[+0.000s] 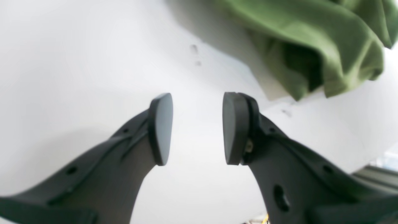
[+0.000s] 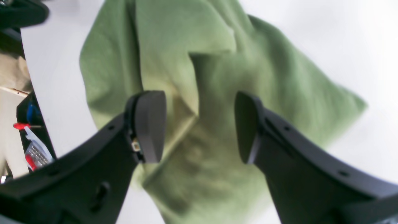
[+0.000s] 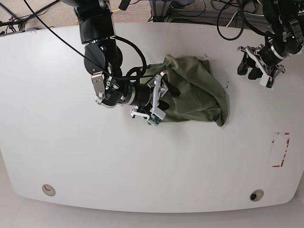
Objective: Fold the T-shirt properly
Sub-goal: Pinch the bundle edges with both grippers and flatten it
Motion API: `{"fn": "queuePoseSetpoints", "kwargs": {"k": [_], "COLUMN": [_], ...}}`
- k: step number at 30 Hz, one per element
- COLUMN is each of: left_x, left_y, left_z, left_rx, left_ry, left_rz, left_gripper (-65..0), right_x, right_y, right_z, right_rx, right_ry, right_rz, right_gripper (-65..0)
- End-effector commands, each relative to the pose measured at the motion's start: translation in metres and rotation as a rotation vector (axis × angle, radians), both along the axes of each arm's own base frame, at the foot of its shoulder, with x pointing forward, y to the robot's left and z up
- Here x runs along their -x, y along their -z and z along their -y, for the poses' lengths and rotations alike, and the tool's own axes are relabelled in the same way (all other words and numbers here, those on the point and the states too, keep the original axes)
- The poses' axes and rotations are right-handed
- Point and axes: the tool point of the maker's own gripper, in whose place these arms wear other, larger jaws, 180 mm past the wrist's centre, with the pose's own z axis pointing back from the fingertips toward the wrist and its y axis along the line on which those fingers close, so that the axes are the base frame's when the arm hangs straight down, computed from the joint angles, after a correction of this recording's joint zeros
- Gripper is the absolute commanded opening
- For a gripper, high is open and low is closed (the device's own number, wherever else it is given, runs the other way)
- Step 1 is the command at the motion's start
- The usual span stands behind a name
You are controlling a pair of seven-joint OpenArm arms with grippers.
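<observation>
The olive-green T-shirt lies crumpled in a heap on the white table, a little back of its middle. My right gripper is open at the heap's left edge, its jaws spread well above the cloth; the right wrist view shows the T-shirt filling the gap between the open fingers of that gripper, with nothing held. My left gripper is open and empty at the back right, well away from the cloth. In the left wrist view that gripper hangs over bare table with the T-shirt beyond it.
A red-marked rectangle is on the table at the right. Two round holes sit near the front edge, one on the left and one on the right. Cables trail off the back edge.
</observation>
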Motion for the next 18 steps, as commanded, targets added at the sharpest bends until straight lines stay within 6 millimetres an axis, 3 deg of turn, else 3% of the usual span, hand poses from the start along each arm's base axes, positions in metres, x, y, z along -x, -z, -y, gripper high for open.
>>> {"fn": "queuePoseSetpoints", "kwargs": {"k": [1, 7, 11, 18], "left_x": [-0.001, 0.002, 0.005, 0.008], "left_y": [-0.014, -0.023, -0.033, -0.046], "left_z": [-0.015, -0.043, -0.067, -0.093], "left_rx": [-0.01, -0.044, -0.074, -0.106], "left_ry": [-0.037, -0.115, -0.183, -0.261], "left_rz": [0.048, 0.07, 0.094, 0.132], "left_gripper": [-40.6, -40.6, -40.6, -40.6], "right_x": [-0.011, -0.014, 0.011, 0.078], "right_y": [-0.026, -0.025, -0.027, -0.011], "right_z": [-0.018, -0.044, -0.079, -0.122], "right_rx": [-0.086, -0.138, -0.146, -0.122], "right_ry": [-0.005, -0.018, -0.124, -0.322], "right_rz": [0.051, -0.001, -0.009, -0.059], "right_gripper": [-31.5, -31.5, -31.5, -31.5]}}
